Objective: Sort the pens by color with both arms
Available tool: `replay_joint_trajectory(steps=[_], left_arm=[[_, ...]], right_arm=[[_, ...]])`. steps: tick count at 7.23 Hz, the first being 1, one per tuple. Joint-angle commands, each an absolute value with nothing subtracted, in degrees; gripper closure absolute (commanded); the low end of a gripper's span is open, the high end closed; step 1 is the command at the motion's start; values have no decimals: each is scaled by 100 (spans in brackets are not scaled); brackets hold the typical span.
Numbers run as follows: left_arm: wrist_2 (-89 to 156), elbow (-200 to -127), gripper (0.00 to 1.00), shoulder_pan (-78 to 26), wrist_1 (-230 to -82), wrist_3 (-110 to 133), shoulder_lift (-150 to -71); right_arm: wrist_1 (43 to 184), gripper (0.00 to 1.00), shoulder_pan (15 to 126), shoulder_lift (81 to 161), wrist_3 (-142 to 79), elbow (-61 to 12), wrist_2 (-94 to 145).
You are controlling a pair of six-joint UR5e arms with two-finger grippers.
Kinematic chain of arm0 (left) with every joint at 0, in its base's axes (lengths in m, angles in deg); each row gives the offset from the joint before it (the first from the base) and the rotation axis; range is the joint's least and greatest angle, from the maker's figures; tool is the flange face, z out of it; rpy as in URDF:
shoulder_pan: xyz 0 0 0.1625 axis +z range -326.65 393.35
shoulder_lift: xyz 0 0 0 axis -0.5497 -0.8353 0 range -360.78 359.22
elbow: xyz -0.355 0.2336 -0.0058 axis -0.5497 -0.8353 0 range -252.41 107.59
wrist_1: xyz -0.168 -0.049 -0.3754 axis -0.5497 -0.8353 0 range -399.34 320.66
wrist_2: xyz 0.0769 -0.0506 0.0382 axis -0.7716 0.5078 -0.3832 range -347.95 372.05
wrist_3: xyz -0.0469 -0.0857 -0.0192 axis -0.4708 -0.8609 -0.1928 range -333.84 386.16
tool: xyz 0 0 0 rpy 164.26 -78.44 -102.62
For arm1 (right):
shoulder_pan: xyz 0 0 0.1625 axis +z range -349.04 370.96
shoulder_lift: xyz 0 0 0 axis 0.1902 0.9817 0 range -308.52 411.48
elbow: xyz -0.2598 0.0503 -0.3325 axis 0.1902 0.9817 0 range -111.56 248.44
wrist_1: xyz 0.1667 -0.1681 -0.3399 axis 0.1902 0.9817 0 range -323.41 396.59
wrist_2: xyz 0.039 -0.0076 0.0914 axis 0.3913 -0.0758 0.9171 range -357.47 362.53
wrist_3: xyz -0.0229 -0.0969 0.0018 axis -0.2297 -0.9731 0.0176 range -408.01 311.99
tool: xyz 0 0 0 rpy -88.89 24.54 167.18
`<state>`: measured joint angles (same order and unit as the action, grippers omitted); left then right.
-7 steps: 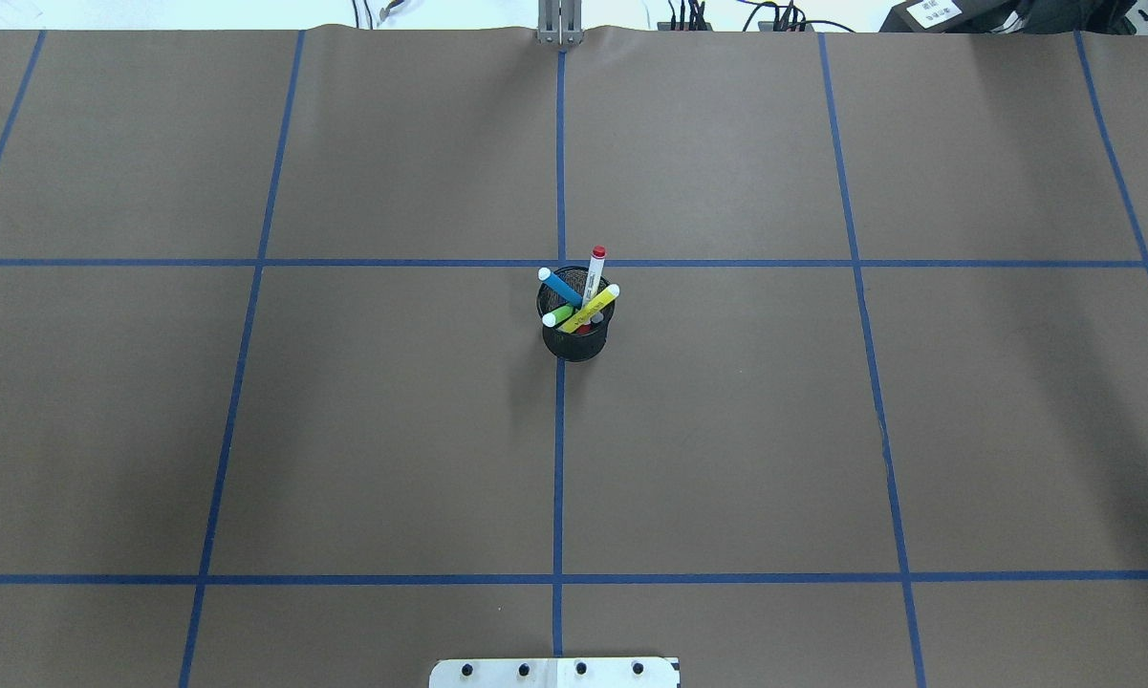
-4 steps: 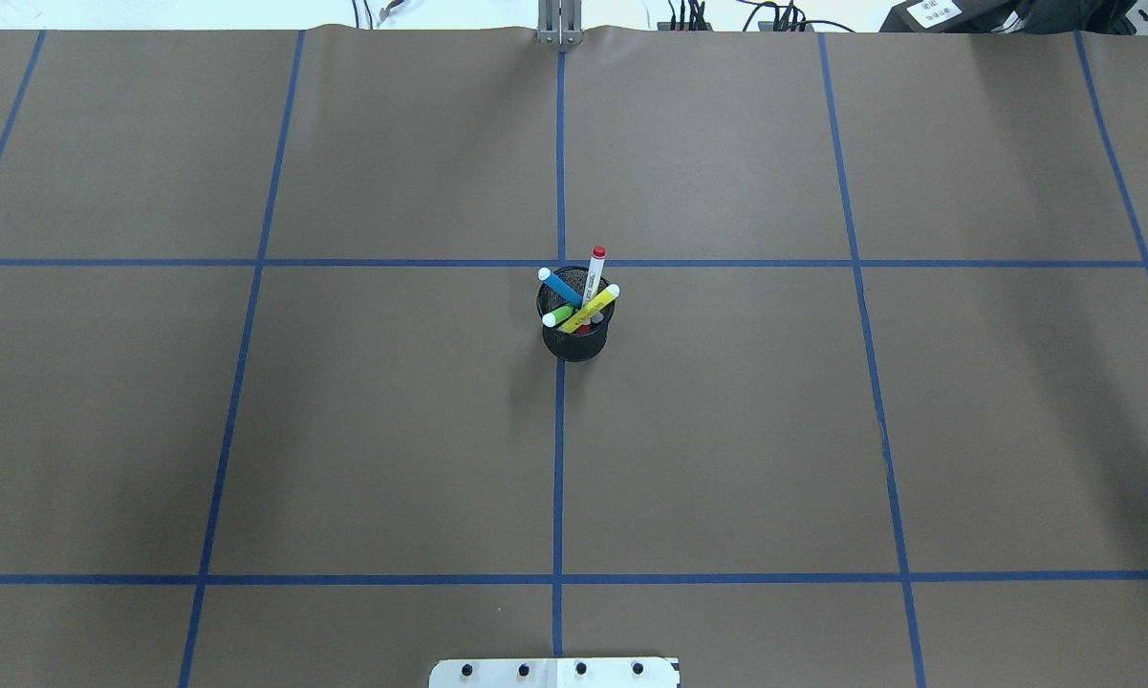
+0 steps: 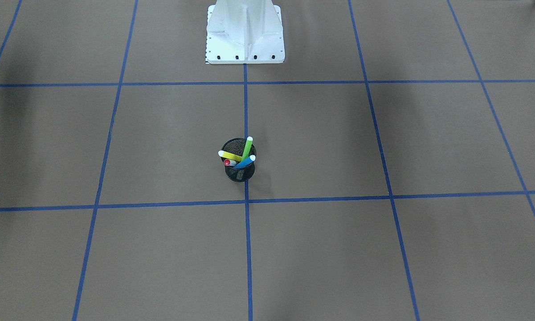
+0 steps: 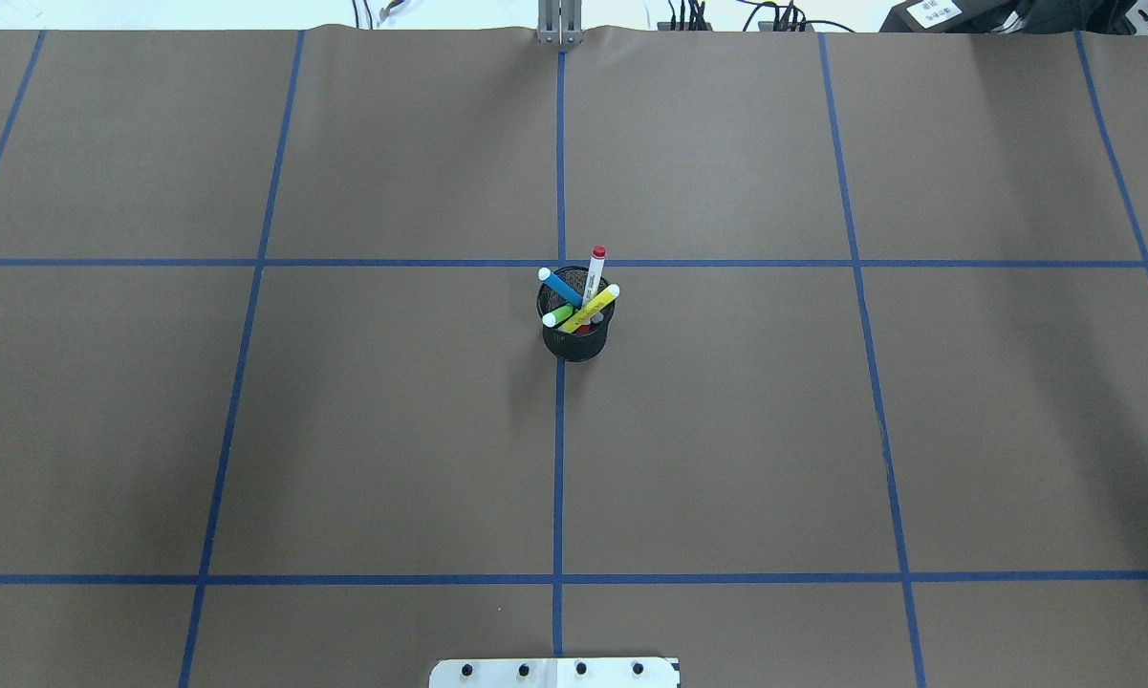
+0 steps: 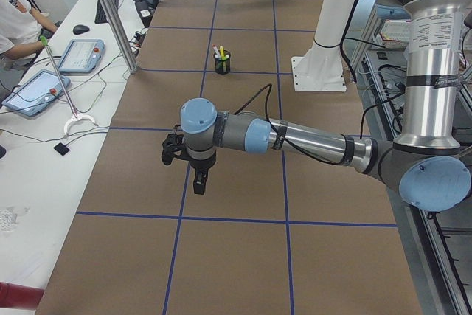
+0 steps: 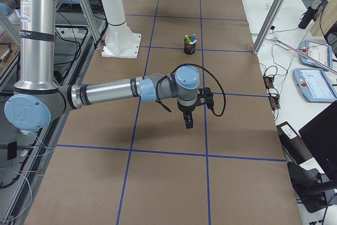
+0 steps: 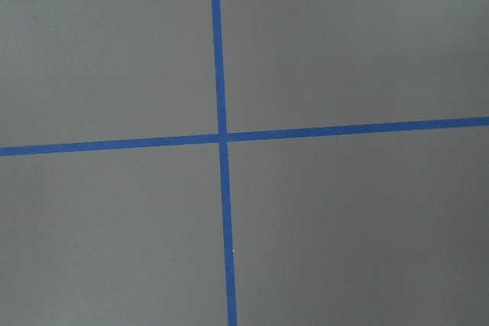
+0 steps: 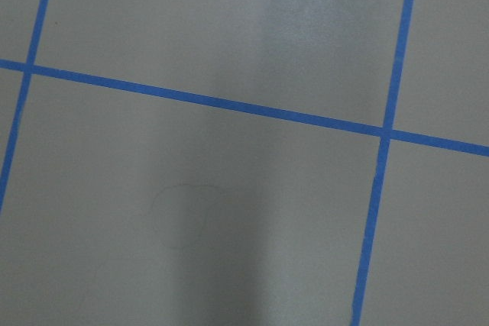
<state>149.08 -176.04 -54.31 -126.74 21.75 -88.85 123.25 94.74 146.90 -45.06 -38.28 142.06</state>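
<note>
Pens (image 4: pixel 590 311) all together in black mesh cup (image 4: pixel 576 346)

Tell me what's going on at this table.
Nothing is being handled right now. All four pens, the blue pen, green pen, yellow pen and red-capped white pen, stand together in the black mesh cup at the middle of the table. The left pincer and right pincer hang over bare paper toward opposite ends, far from the cup, neither holding a pen. Sorting has not yet begun.
</note>
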Motion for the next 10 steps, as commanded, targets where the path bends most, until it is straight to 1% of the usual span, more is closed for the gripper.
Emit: replay_joint_trajectory(steps=[1, 2, 3, 5, 6, 7, 8, 9, 10], left_arm=[[14960, -17612, 0, -5349, -12679, 2168, -8859], [14960, -17612, 0, -5314, -12679, 2168, -8850], [14960, -17612, 0, -5313, -12679, 2177, -8850], [14960, -17586, 0, -5313, -12670, 2168, -8850], [14960, -17586, 0, -5305, -12670, 2177, -8841], [14951, -17560, 0, -5305, -12670, 2177, -8841], [14951, -17542, 0, -5296, -12661, 2177, -8841], [14960, -17542, 0, -5296, -12661, 2168, -8841], [14960, -17542, 0, -5296, -12652, 2168, -8841]], right_arm=[[12158, 1, 9080, 14615, -3857, -3843, 14742], [12149, 2, 8720, 14283, -2834, -3913, 14737], [11931, 2, 8212, 13749, -1371, -3914, 14485], [11727, 2, 7157, 12748, 647, -3931, 13827], [11805, 1, 6404, 12185, 1683, -3923, 13162], [12058, 1, 6057, 11788, 2172, -3922, 12798], [12888, 2, 5819, 11131, 2247, -3922, 12577], [13557, 2, 5311, 10455, 2526, -3827, 11896], [13607, 2, 5158, 9970, 2868, -3399, 11629]])
